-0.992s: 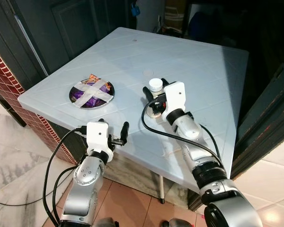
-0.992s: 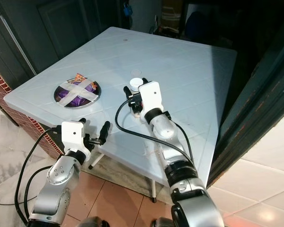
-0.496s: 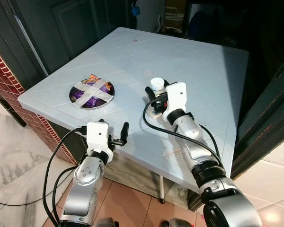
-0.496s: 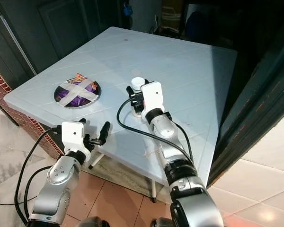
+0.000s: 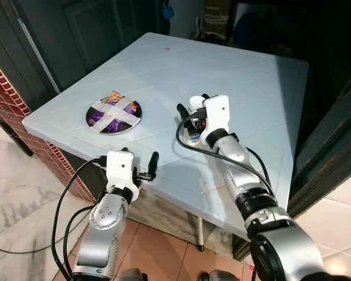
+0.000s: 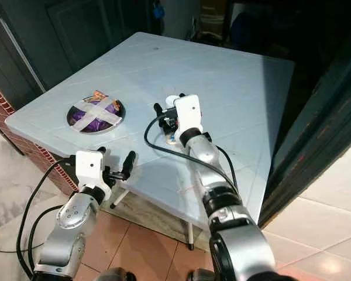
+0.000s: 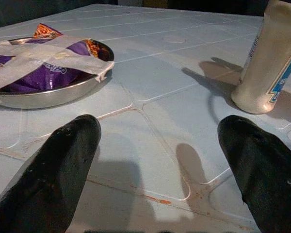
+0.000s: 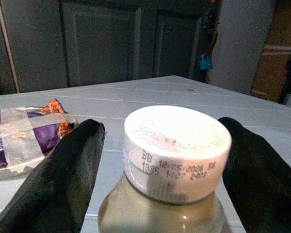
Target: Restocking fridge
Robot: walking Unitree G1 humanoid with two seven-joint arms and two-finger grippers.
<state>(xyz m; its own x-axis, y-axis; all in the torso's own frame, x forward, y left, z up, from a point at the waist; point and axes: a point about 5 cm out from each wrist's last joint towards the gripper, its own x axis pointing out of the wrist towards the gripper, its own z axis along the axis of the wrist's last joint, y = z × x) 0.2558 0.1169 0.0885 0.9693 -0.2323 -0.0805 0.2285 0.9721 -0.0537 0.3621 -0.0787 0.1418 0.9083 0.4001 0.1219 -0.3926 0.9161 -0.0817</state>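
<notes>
Right gripper (image 8: 157, 160) fingers spread, flanking bottle (image 8: 172, 160), contact unclear; bottle base hidden. Left gripper (image 7: 160, 170) fingers spread, holding nothing, frame bottom.

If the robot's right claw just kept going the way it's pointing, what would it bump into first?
Most likely the white-capped bottle, which stands between the open fingers of the right gripper. Beyond it lies the taped steel bowl, off to one side.

The left gripper (image 7: 157, 179) hovers open over the pale surface (image 7: 150, 73), a taped bowl (image 7: 43, 73) and a bottle (image 7: 267, 60) beyond its fingers.
</notes>
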